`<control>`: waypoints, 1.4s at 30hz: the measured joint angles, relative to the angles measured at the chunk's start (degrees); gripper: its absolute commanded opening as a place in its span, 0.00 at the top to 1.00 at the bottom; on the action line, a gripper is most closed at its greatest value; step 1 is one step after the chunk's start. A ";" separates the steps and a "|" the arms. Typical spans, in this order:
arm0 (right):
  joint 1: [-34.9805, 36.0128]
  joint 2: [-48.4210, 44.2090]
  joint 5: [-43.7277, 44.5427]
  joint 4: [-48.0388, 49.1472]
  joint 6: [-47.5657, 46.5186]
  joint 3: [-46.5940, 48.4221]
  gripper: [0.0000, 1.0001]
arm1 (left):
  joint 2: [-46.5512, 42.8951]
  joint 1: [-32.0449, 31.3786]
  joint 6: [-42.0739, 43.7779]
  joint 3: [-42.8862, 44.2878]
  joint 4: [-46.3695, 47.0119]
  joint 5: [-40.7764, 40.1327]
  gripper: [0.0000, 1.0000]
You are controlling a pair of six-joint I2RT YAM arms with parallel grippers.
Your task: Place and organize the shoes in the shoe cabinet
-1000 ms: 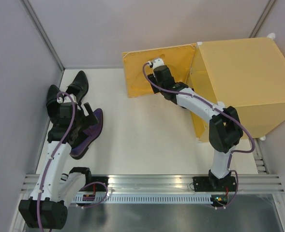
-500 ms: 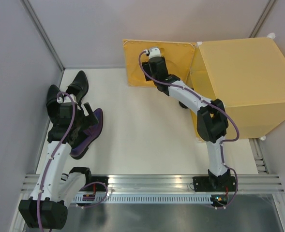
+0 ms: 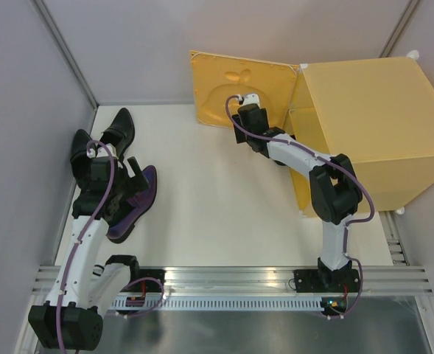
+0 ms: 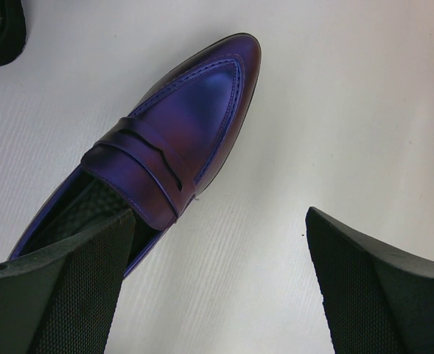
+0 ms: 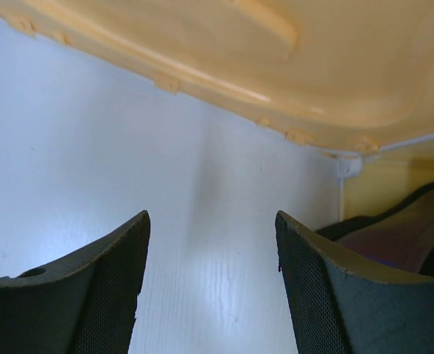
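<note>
Moved: door [image 3: 220,81] swung wider; R arm [image 3: 298,155] shifted w/ it.
R claw [image 5: 213,221]: apart, empty, near door's low edge.
L claw [image 4: 217,221]: apart, over purple shoe [image 4: 180,140].
Shoes: black pair [image 3: 117,129] far left; dark shoe [image 5: 404,225] inside cabinet [image 3: 371,110].
Do well: drop low, pinch shoe's side.
Room: white table [image 3: 217,199], grey walls [image 3: 128,44] close.

Shoe cabinet [image 3: 364,125]: sitting at the far right of the table [image 3: 217,206].
Door [image 3: 242,85]: standing swung out to the cabinet's left, along the back.
Inner shoe [image 5: 401,228]: lying inside the cabinet, by the door's hinge corner.
Far-left shoes [image 3: 117,129]: lying beside the left wall.
Loafer [image 4: 180,140]: lying just in front of them.
Left gripper [image 4: 217,221]: hanging above the loafer's front half.
Right gripper [image 5: 211,217]: hovering just before the door.
</note>
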 measured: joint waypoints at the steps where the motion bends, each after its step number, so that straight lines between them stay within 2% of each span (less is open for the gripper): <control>1: 0.11 -0.15 0.20 -0.37 0.46 -1.46 0.27 | 0.00 0.00 0.00 0.00 0.00 0.00 0.00; 6: 0.26 0.04 2.58 -3.19 1.11 -6.27 0.27 | 0.00 0.00 0.00 -0.04 0.00 0.02 0.00; 20: -0.39 2.45 15.15 -4.87 0.66 -7.04 0.27 | 0.00 0.00 0.00 -0.13 0.00 0.00 0.00; 37: -6.86 1.79 14.86 -3.54 0.07 -6.32 0.27 | 0.00 0.00 0.00 -0.13 0.00 0.00 0.00; 42: -5.05 -4.02 12.61 -3.30 1.11 -12.26 0.27 | 0.00 0.00 0.02 -0.13 0.00 0.00 0.00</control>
